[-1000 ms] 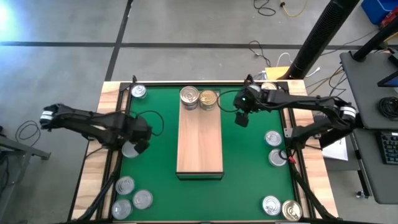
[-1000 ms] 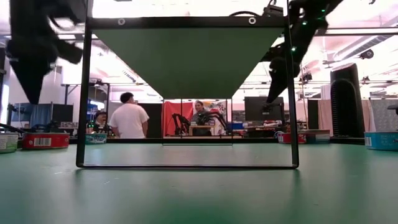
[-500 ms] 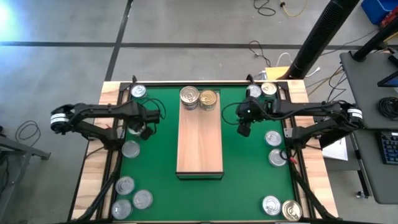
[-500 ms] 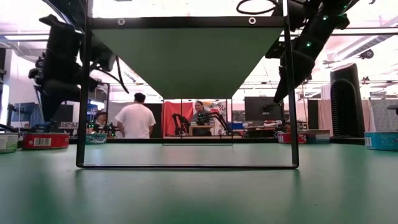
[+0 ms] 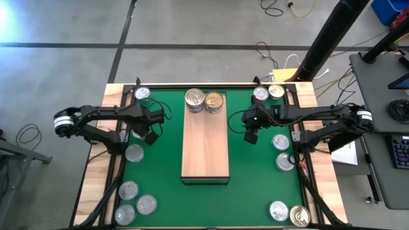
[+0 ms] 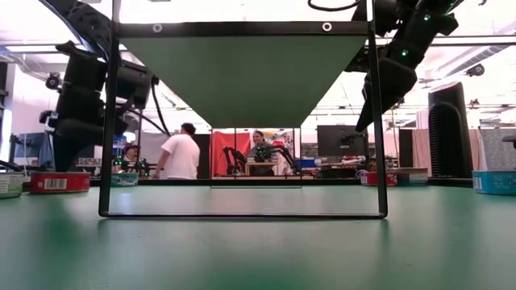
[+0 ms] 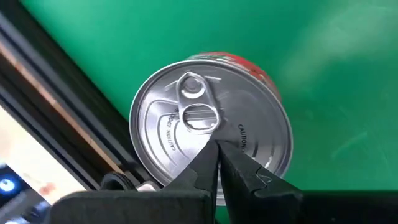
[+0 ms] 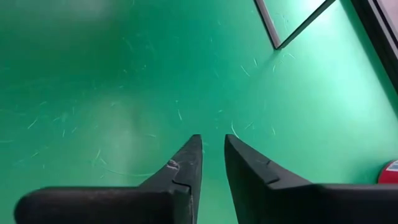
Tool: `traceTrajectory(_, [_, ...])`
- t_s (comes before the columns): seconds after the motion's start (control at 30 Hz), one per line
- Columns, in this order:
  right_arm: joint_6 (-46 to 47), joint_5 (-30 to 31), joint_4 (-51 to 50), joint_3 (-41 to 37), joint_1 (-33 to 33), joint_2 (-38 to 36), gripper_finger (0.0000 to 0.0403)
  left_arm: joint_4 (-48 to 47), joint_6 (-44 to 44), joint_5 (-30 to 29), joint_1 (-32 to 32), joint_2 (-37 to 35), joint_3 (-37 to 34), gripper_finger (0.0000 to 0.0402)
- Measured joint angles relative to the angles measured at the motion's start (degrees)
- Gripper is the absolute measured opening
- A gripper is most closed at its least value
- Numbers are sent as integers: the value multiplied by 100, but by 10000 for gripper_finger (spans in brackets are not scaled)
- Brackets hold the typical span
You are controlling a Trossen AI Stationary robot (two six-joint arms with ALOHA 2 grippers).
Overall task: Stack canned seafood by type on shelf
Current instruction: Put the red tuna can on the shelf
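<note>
The shelf (image 5: pixel 205 144) stands mid-table with a silver-topped can (image 5: pixel 195 99) and a gold-topped can (image 5: pixel 215 101) side by side at its far end. My left gripper (image 5: pixel 152 136) is shut and empty. It hangs above the mat, its fingertips right over the lid of a silver-topped, red-labelled can (image 5: pixel 134 153) that rests on its base by the mat's left rail. This can fills the left wrist view (image 7: pixel 211 149). My right gripper (image 5: pixel 250 136) hangs over bare mat right of the shelf, empty, with a narrow gap between its fingers (image 8: pixel 212 140).
More cans stand on the mat: one at the far left (image 5: pixel 142 94), three at the near left (image 5: pixel 128 190), two at the far right (image 5: pixel 260 94), two at the right edge (image 5: pixel 280 141) and two at the near right (image 5: pixel 278 210). People show beyond the table (image 6: pixel 179 153).
My left gripper has drawn off another can at the mat's left rail, toward the far edge and a little right. The can now shows whole and stays put. My right gripper has gone a little toward the near edge, and its arm has swung off the two far-right cans.
</note>
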Motion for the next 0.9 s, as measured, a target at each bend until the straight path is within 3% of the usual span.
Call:
traceTrajectory(0.13, [114, 0, -18, 4, 0, 0, 50, 182, 243, -48, -416, 127, 21, 1])
traceTrajectory(0.33, [744, 0, -959, 389, 0, -4, 43, 497, 482, 242, -972, 46, 226, 1])
traceTrajectory(0.47, [975, 2, -1151, 559, 11, -7, 44, 1177, 986, 354, -1284, -159, 364, 1])
traceTrajectory(0.63, [1189, 2, -1131, 590, 13, -7, 44, 1997, 1642, 1021, -1708, -459, 323, 1])
traceTrajectory(0.9, [1493, 1, -1119, 590, 65, -7, 44, 1016, 509, 967, -1896, -827, 301, 1])
